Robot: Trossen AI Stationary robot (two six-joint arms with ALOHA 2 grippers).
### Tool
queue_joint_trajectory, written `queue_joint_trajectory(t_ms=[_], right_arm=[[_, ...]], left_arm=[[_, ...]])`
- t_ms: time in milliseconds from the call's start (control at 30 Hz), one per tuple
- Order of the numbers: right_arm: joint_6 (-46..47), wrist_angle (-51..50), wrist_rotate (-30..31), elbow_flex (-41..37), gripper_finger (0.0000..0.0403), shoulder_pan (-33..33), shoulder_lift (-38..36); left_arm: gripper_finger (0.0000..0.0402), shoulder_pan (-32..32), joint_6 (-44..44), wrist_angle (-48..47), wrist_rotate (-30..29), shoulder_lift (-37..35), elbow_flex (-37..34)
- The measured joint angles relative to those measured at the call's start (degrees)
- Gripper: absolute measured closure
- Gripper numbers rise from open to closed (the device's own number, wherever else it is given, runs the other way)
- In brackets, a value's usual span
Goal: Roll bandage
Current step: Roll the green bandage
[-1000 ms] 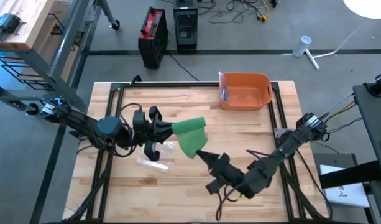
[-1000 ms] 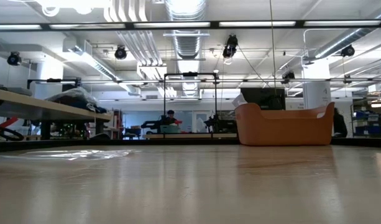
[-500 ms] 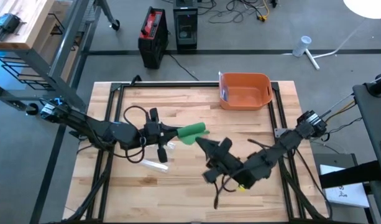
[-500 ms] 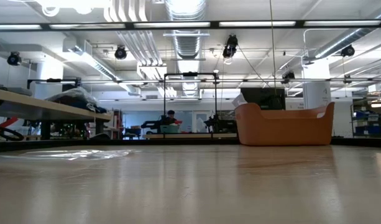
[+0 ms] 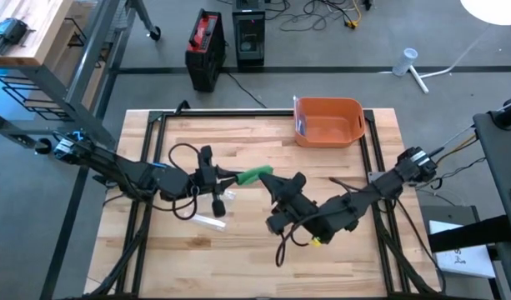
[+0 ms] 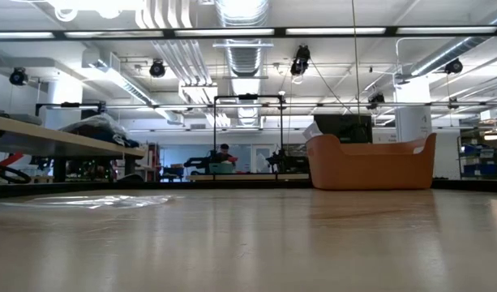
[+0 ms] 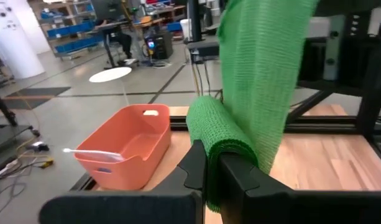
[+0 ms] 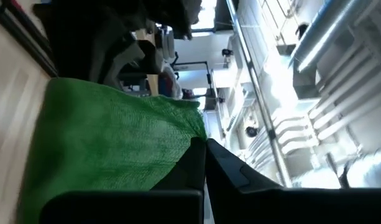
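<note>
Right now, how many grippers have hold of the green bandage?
2. The left gripper is shut on the green bandage at its rolled end; the right gripper is shut on its loose end, mid-table. No other bandage shows.

One camera looks straight down over the whole surface (image 5: 238, 242); another sits level on it, facing the far room. Both show the orange bin (image 5: 328, 122). Wrist cameras look closely at the green bandage (image 7: 252, 87).

Both arms reach toward the table's middle, left claw (image 5: 232, 177) and right claw (image 5: 268, 181) clamped tight.
</note>
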Motion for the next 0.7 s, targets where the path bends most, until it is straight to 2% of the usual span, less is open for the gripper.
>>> queue_joint_trajectory(t_ms=[133, 233, 367, 467, 567, 700], right_arm=[[7.6, -4.8, 0.2, 0.0, 0.0403, -0.2, -0.3], [17.6, -14.9, -0.6, 0.0, 0.0403, 0.6, -0.3], [36.3, -34.9, -9.6, 0.0, 0.0403, 1.3, -0.3], [49.1, -45.8, -16.3, 0.0, 0.0403, 0.9, -0.4], [57.3, -52.6, -18.2, 0.0, 0.0403, -0.5, -0.5], [62.2, -55.8, -21.1, 0.0, 0.0403, -2.7, -0.5]], left_arm=[[0.0395, 0.0, -0.2, 1.0, -2.0, -0.4, 0.0], [0.0395, 0.0, -0.8, 4.3, -2.7, -1.6, 0.0], [0.0395, 0.0, -3.4, 7.8, -2.7, -4.3, 0.3], [0.0395, 0.0, -8.6, 7.8, -2.3, -6.5, 0.9], [0.0395, 0.0, -14.2, 7.2, 1.8, -8.3, 0.9], [0.0395, 0.0, -19.9, 7.2, 8.6, -8.5, 0.9]])
